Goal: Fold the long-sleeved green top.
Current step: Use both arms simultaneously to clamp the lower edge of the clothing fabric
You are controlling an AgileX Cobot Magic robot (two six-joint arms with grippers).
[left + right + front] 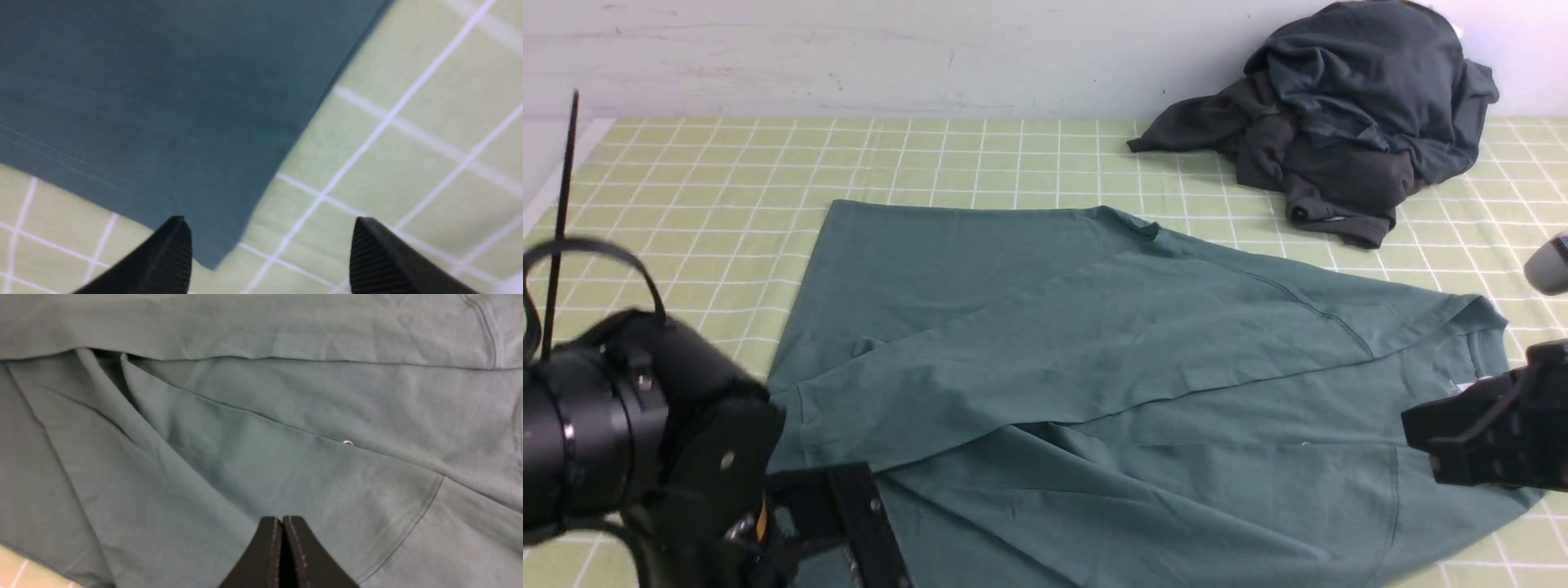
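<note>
One bench (727,180), covered in a pale green cloth with a white grid, carries everything. Spread across its middle and near side lies the one large, muted teal-green cotton long-sleeved top (1094,351), flat, neck toward the right, with one sleeve folded slantwise across the body. Well apart from it, at the far right against the wall, sits one dark charcoal-grey heap of crumpled clothes (1347,122).

There are two black end effectors. The left end effector (267,245) is spread wide and holds nothing — a hemmed corner of the top lies just beside one of its fingers (171,249). The right end effector (282,522) is pressed together above the top's chest, with no cloth seen between its fingers.

One white neck label (1462,388) and one tiny white chest print (347,442) show.
</note>
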